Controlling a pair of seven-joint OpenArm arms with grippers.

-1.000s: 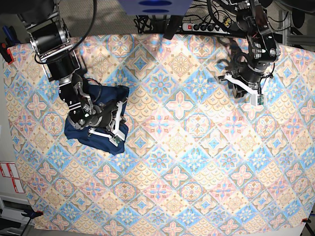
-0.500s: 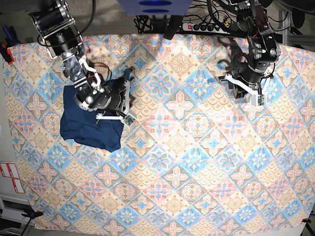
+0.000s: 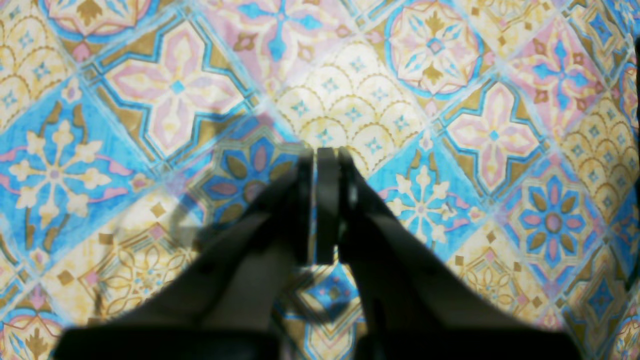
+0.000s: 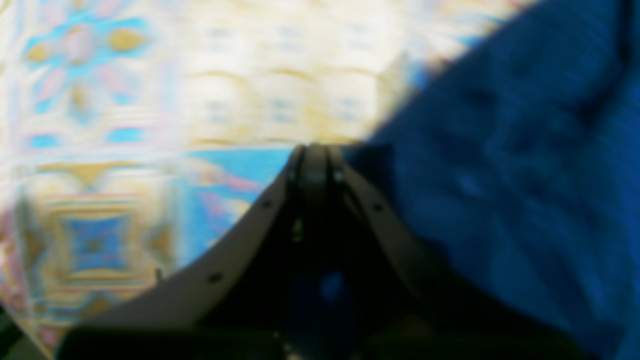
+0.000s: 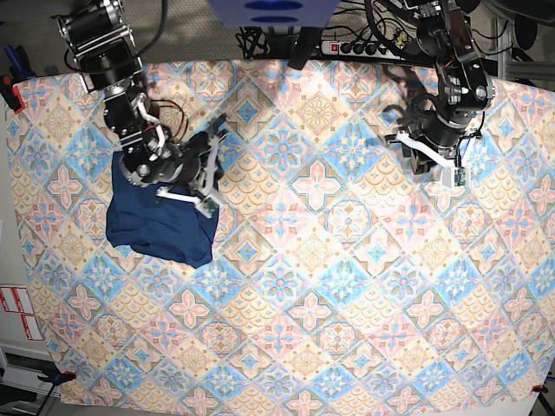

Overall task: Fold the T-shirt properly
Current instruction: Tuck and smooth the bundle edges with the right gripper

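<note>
The desk is seen covered by the patterned tablecloth (image 5: 347,260), and the T-shirt (image 5: 160,230) is found lying as a compact dark bundle near its left edge in the base view. The right claw (image 5: 201,178), pressed low on the cloth a second ago, is now lifted to the bundle's upper corner, shut and empty. The last fold is judged finished. The left claw (image 5: 434,165) is kept shut, empty, well apart.
</note>
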